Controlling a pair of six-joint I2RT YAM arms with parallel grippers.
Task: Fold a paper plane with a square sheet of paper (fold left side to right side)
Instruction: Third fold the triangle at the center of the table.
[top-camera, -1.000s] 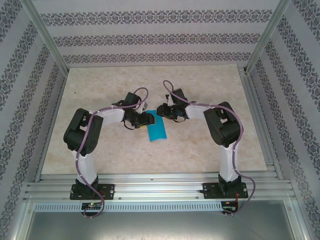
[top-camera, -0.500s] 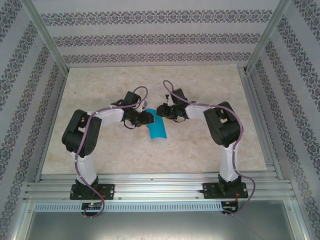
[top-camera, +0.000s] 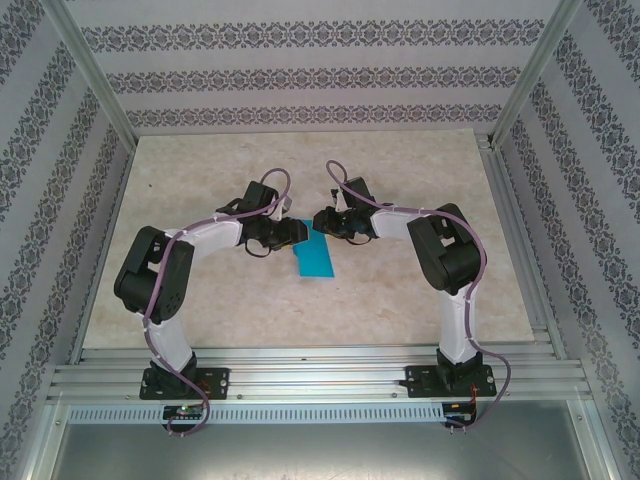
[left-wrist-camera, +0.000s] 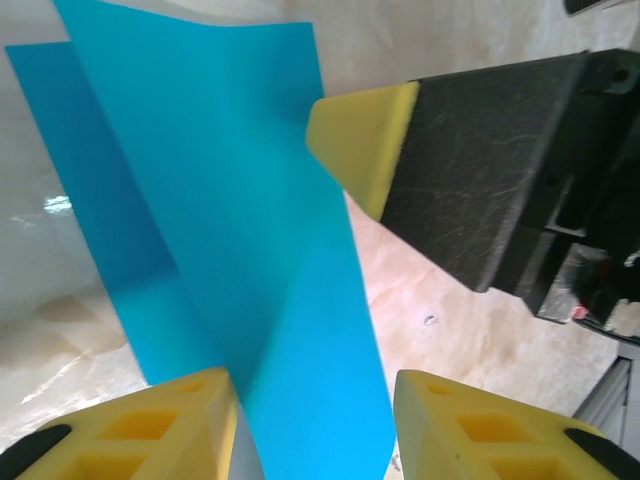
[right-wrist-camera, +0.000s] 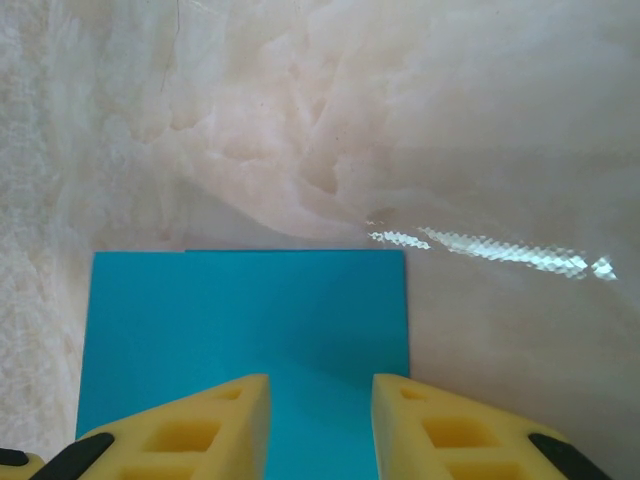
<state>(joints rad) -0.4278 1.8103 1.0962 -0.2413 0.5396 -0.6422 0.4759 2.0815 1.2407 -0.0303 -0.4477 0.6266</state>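
1. square sheet of paper (top-camera: 316, 260): teal-blue, flat near the middle of the table (top-camera: 420, 310), just in front of both gripper heads. reads from the top camera as a tall, narrow rectangle, slightly tilted.
2. same sheet (left-wrist-camera: 230, 200) from the left wrist: two layers on show, a brighter upper flap raised off a darker layer behind it. runs down into the gap between that wrist's own yellow fingertips.
3. same sheet (right-wrist-camera: 240, 310) from the right wrist: lies flat on the pale marbled surface, with a straight far edge and square corners. near part hidden behind the fingertips.
4. left gripper (top-camera: 293, 233) (left-wrist-camera: 315, 405): sits at the sheet's far left corner in the top view. released, fingers partly open with the paper passing between them. one fingertip (left-wrist-camera: 160, 425) just beside the sheet's edge, contact unclear.
5. right gripper (top-camera: 320, 222) (right-wrist-camera: 320, 390): sits at the sheet's far edge, pointing toward the left gripper. released too, fingers parted and nothing clamped. tips over the near part of the sheet, touching or hovering not discernible.
6. one right-gripper finger (left-wrist-camera: 365, 135) in the left wrist view: yellow tip on a black body, right at the raised flap's edge.
7. left arm (top-camera: 160, 275) and right arm (top-camera: 445, 250): elbows out, forearms angled inward, heads close together but apart.
8. around: patterned walls (top-camera: 300, 60), aluminium frame (top-camera: 300, 375) along the near edge.
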